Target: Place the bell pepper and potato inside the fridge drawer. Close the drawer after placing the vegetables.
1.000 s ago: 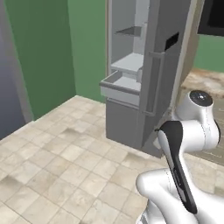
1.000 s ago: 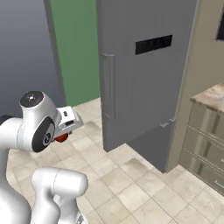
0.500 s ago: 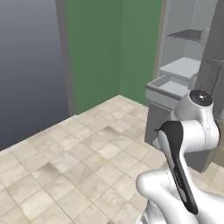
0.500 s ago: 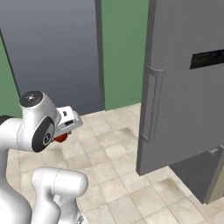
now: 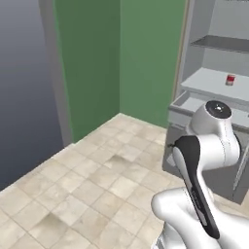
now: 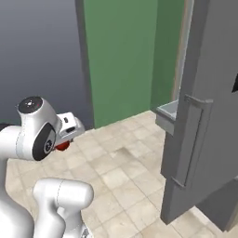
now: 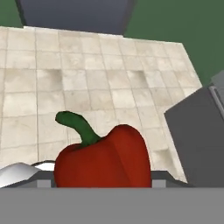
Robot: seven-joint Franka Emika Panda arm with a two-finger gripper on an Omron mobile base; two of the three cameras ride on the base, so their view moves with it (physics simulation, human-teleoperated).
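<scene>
The base had turned since a second ago, so the fridge slid to the right of both base views and the green wall (image 5: 146, 53) came to the middle; the arm kept its pose. The gripper (image 6: 65, 139) was shut on the pepper (image 7: 103, 159), carried low and tucked in, probably to keep it safe while driving. The drawer (image 5: 187, 104) stood open under the shelves, beside the open door (image 6: 204, 116). The potato wasn't visible. Pale tiled floor (image 5: 87, 180) lay bare, with a dark panel (image 5: 24, 82) to the left.
</scene>
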